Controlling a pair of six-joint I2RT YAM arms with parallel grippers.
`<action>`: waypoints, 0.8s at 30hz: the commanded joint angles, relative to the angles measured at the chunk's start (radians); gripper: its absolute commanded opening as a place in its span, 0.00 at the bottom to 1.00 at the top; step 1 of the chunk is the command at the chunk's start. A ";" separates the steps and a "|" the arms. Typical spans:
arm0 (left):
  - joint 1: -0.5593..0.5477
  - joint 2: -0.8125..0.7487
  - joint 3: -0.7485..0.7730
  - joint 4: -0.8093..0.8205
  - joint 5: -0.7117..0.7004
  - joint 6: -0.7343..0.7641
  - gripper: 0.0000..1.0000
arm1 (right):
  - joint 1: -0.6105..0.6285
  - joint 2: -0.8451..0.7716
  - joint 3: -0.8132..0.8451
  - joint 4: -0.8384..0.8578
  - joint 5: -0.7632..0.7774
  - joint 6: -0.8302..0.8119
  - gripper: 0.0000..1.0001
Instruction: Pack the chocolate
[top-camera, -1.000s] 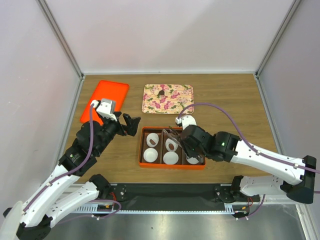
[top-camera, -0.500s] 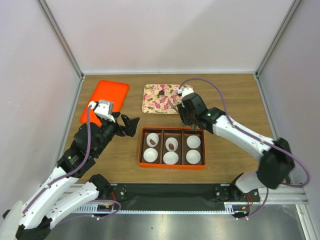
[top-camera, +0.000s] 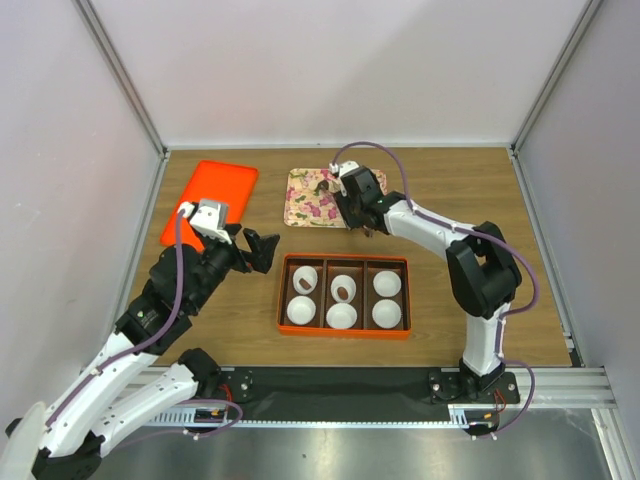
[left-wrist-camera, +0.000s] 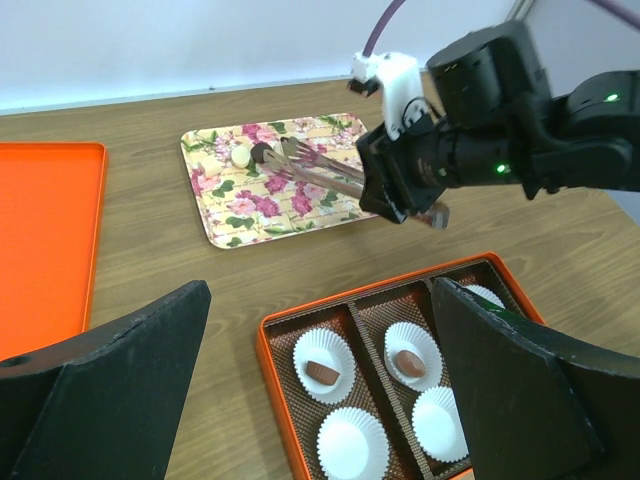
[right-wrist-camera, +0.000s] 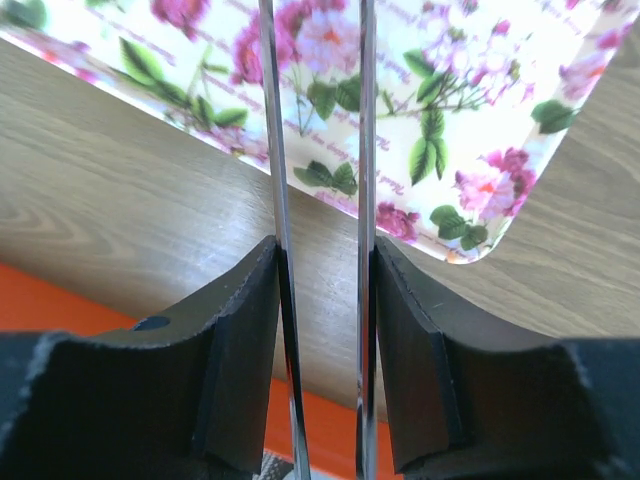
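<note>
One dark-brown chocolate lies on the floral tray, with a pale lump beside it. My right gripper is shut on metal tongs, and the tong tips reach the chocolate on the tray. The orange box holds several white paper cups. Two of them hold chocolates. My left gripper is open and empty, just left of the box, and it hovers well above the table.
An orange tray lies at the back left. The floral tray fills the top of the right wrist view, with the box rim below. Grey walls stand along both sides and the back.
My right arm has swung from over the box back to the floral tray, carrying the tongs. The left arm has stayed nearly still.
</note>
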 joint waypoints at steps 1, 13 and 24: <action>-0.003 -0.003 0.005 0.032 -0.010 0.008 1.00 | -0.011 0.035 0.024 0.042 0.016 -0.022 0.44; -0.003 0.003 0.007 0.038 -0.008 0.011 1.00 | -0.019 0.038 0.021 0.028 0.053 -0.011 0.42; -0.003 -0.003 0.005 0.032 -0.019 0.012 1.00 | -0.022 0.083 0.075 0.028 0.025 -0.032 0.43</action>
